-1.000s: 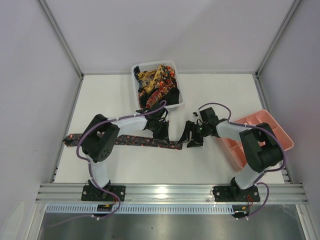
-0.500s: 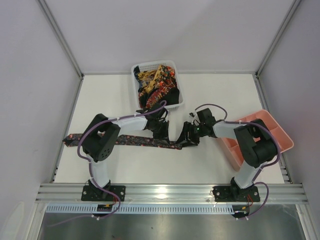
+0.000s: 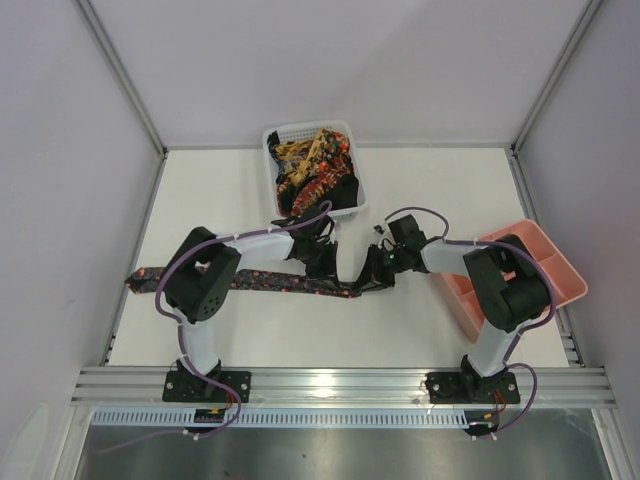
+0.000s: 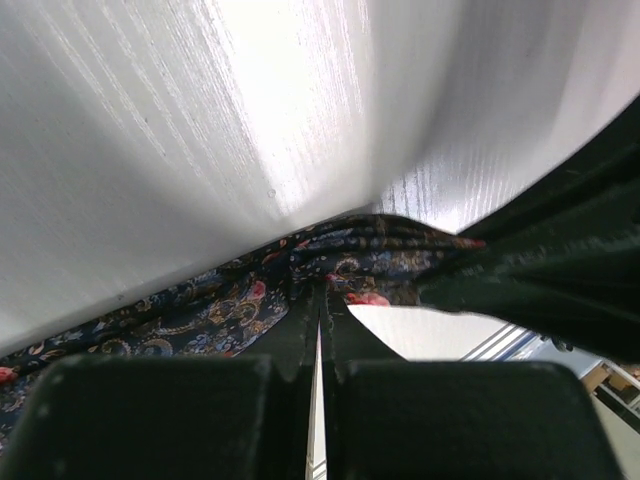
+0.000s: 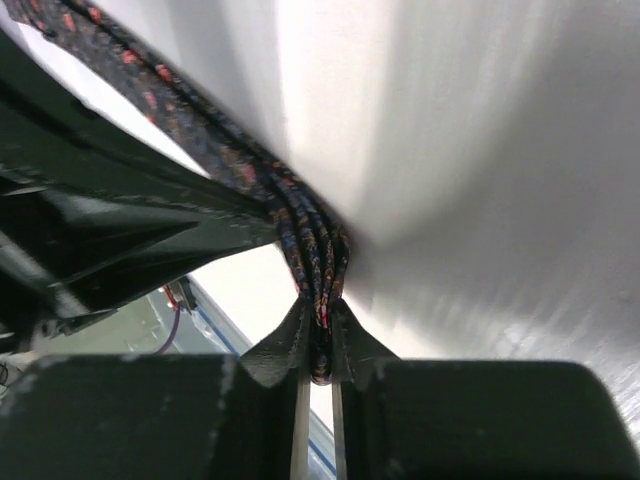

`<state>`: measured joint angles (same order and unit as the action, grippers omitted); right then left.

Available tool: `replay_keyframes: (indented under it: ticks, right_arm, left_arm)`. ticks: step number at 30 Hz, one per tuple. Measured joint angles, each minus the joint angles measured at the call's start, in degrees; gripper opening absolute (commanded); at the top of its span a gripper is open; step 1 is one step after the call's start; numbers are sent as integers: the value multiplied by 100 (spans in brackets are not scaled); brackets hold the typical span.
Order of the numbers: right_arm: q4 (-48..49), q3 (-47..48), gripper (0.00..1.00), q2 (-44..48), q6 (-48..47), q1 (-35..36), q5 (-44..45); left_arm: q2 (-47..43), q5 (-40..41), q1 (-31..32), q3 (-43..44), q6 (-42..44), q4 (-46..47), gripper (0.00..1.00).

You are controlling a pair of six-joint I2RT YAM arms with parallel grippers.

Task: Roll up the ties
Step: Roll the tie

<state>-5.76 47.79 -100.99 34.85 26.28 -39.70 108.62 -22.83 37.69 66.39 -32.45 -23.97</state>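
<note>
tie (image 3: 250,279): flat along table (image 3: 450,200), right end folded at centre
right pincer (image 5: 320,322): clamped on the folded layers
left pincer (image 4: 318,300): pinched onto tie just beside it
risk: I'd expect layers slipping loose, or pincers colliding

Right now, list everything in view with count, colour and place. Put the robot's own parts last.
flat tie: one, dark with small red and orange pattern, stretched across the table from its left edge to the middle, right end bunched in folds
heaped ties: count unclear, black with red, orange and yellow, piled in the basket
basket: one, white mesh, far middle of the table
tray: one, pink, compartments, right edge of the table
table: one, white
arms: two, grey and black with purple cables, bases at the near edge
left gripper: one, black, shut on the flat tie
right gripper: one, black, shut on the flat tie's folded layers
</note>
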Motion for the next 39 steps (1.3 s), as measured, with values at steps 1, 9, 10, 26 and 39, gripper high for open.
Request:
replay_keyframes:
  ticks: [1, 9, 10, 26, 39]
  right_arm:
    - [-76, 46, 5, 46, 9, 15, 0]
    - [-319, 472, 0, 153, 236, 315, -7]
    - [-295, 474, 0, 151, 284, 352, -4]
    - [-555, 1093, 0, -389, 612, 638, 122]
    - [-929, 1425, 0, -402, 739, 898, 529]
  left_arm:
    - [0, -4, 15, 0, -4, 4, 1]
    - [2, -9, 70, -2, -28, 111, 1]
    - [2, -9, 70, -7, -31, 109, 1]
    - [-138, 238, 39, -190, -55, 92, 1]
    - [-289, 636, 9, -221, 129, -92, 1]
